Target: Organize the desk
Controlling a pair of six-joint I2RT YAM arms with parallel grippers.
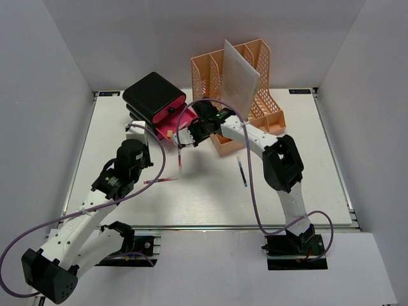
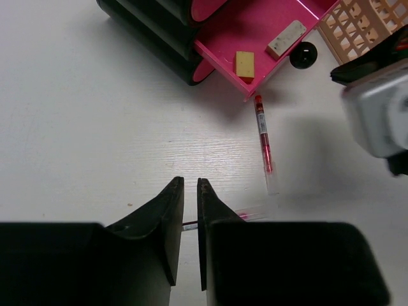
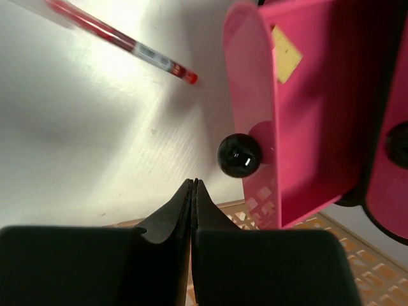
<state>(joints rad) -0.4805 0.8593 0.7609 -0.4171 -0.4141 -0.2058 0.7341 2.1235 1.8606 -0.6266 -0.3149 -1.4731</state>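
Observation:
On the white desk [image 1: 210, 201] a black drawer unit [image 1: 153, 95] has its pink drawer [image 2: 255, 29] pulled out, with a yellow block [image 2: 245, 64] and a pale eraser [image 2: 286, 38] inside. One red pen [image 1: 180, 159] lies just in front of the drawer. A second clear red pen [image 2: 245, 214] lies under my left gripper [image 2: 190, 185]; its thin core shows across the narrow gap between the jaws. My right gripper [image 3: 193, 185] is shut on nothing, just short of the drawer's black knob [image 3: 239, 155]. A blue pen [image 1: 242, 172] lies mid-desk.
An orange file organizer [image 1: 264, 108] holding a leaning white sheet [image 1: 239, 76] stands at the back, right beside the right arm. Grey walls close in the desk on three sides. Metal rails run along the desk edges.

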